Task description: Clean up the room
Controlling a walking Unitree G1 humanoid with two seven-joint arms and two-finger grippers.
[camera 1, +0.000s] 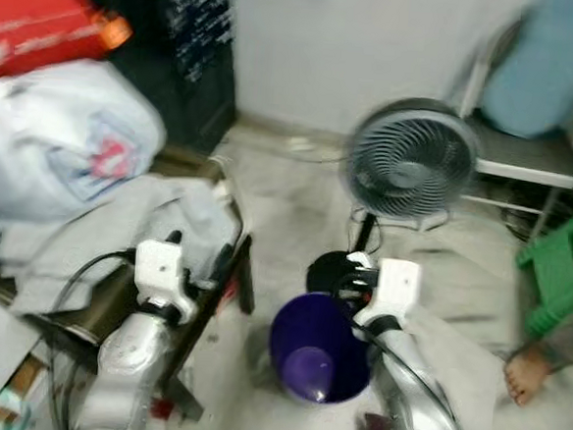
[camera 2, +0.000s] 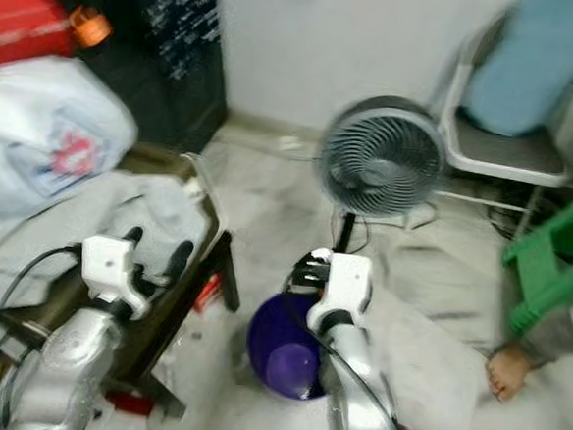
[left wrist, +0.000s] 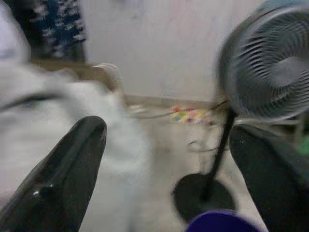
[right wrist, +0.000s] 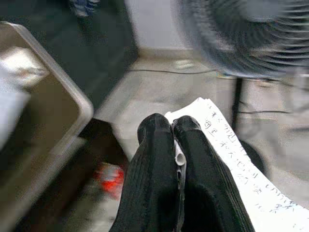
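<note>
Pinching a sheet of handwritten paper (right wrist: 227,150) between closed fingers, the right gripper (right wrist: 169,126) hangs just above a purple bin (camera 1: 318,350) on the floor, near a standing fan (camera 1: 408,162). The left gripper (left wrist: 169,159), fingers wide apart, hovers beside a cloth-heaped table (camera 1: 226,270).

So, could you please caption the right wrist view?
Right gripper pinches a handwritten paper sheet before the fan.

silver arms (camera 1: 124,361), white wrist blocks, black-fingered tools, black cables.
</note>
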